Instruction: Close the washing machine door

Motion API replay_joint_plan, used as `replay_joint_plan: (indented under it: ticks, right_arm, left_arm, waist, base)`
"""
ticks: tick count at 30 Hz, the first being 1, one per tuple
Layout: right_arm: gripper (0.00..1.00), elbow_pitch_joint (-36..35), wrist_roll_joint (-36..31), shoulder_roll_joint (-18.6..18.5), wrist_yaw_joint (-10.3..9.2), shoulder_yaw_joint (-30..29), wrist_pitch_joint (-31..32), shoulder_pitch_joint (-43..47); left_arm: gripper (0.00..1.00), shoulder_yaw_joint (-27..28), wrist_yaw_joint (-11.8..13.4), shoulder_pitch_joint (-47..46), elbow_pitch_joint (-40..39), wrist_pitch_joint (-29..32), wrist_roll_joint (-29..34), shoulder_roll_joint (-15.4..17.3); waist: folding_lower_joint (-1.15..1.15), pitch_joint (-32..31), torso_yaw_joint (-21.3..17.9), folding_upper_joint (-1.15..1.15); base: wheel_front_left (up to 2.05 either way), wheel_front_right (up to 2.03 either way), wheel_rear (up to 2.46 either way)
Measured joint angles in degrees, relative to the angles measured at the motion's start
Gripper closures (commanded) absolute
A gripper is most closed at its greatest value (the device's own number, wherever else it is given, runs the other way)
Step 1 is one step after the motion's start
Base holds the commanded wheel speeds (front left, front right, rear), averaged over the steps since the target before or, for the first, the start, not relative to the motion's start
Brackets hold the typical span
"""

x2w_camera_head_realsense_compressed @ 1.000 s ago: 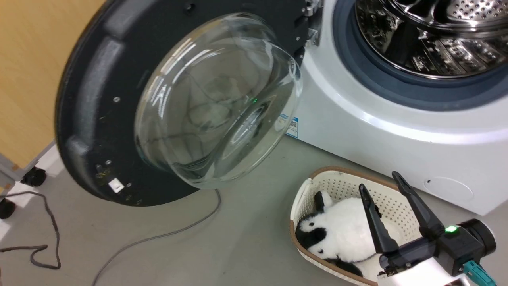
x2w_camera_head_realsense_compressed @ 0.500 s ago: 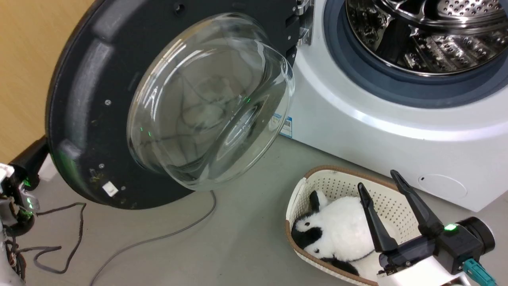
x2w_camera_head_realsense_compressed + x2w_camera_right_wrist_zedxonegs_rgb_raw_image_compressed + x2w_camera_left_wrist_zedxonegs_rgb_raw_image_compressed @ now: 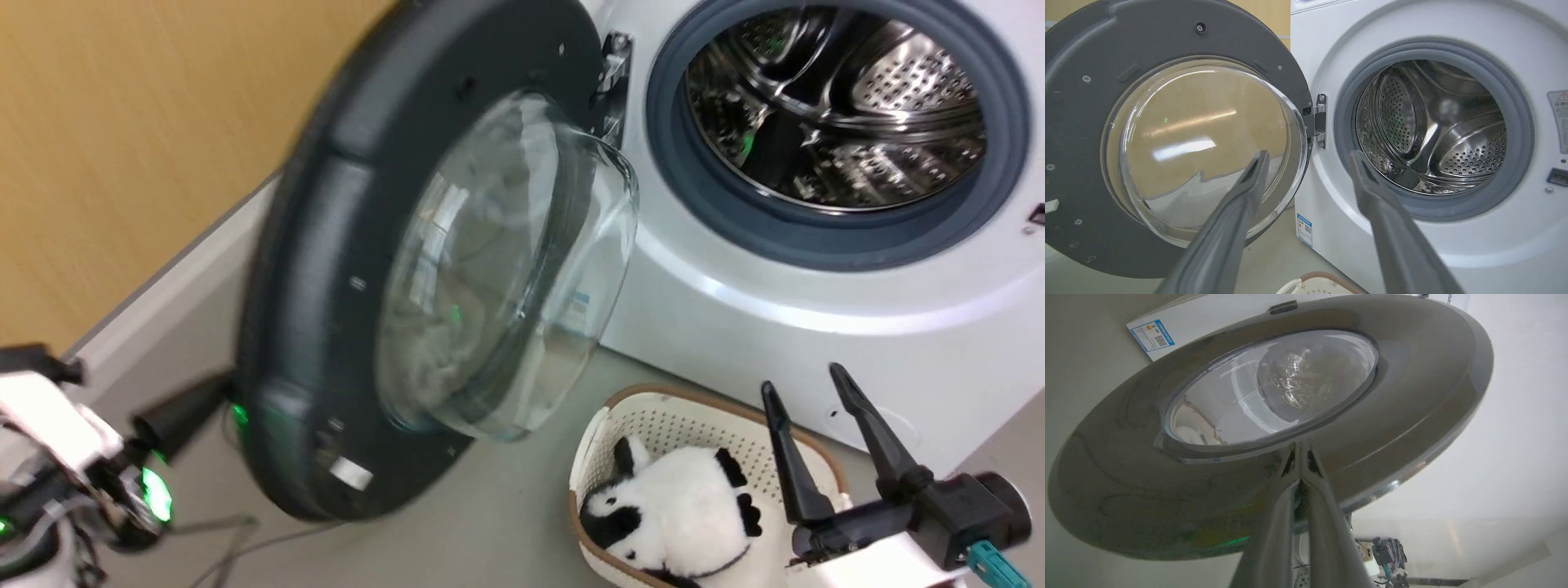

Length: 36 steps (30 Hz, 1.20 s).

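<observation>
so the washing machine door (image 3: pixel 326 269) is part way open, standing out at an angle from its hinge (image 3: pixel 1318 120) on the left side of the washing machine (image 3: pixel 816 327), with the glass bowl bulging toward the opening. the steel drum (image 3: pixel 833 122) and grey gasket (image 3: pixel 678 212) are fully exposed. the left gripper (image 3: pixel 1300 447) has its fingers pinched together with nothing between them, tips right up against the door's shiny outer face just under the window. the right gripper (image 3: pixel 804 380) is spread wide, holding nothing, hovering over a cream laundry basket (image 3: pixel 604 425) with a panda plush (image 3: pixel 678 506) lying in it. the basket sits on the grey floor (image 3: pixel 490 523) just beside the machine's bottom front edge. there's a blue sticker (image 3: pixel 1305 228) near the front panel's lower left corner
</observation>
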Motion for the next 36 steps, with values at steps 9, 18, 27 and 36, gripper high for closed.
replay_joint_plan:
  ticks: [9,18,27,36]
  right_arm:
    - [0.0,0.4,0.0,0.5,0.0,0.1,0.0,0.9]
    - [0.0,0.3,-0.4,0.7,0.0,-0.1,0.0,1.3]
    - [0.0,0.0,-0.5,0.7,0.0,-1.2,0.0,1.1]
    - [0.0,-0.6,-0.4,0.7,0.0,-1.2,0.0,-0.2]
  left_arm:
    - [1.0,-7.3,4.0,10.6,-14.9,5.4,-0.6,-7.0]
    - [1.0,-14.1,3.4,17.5,-19.8,2.5,-3.1,-9.1]
    - [1.0,-22.3,0.2,19.5,-17.0,-6.1,-7.5,-9.5]
    - [1.0,-28.8,-5.1,16.8,-11.4,-18.7,-11.7,-9.6]
  waist:
    - [0.0,-1.7,-4.1,0.0]
    - [0.0,-1.7,-11.3,0.0]
    - [0.0,0.1,-20.3,0.0]
    - [0.0,2.9,-30.2,0.0]
  base:
    - [0.0,0.0,0.0]
    - [0.0,0.0,0.0]
    - [0.0,0.0,0.0]
    - [0.0,0.0,0.0]
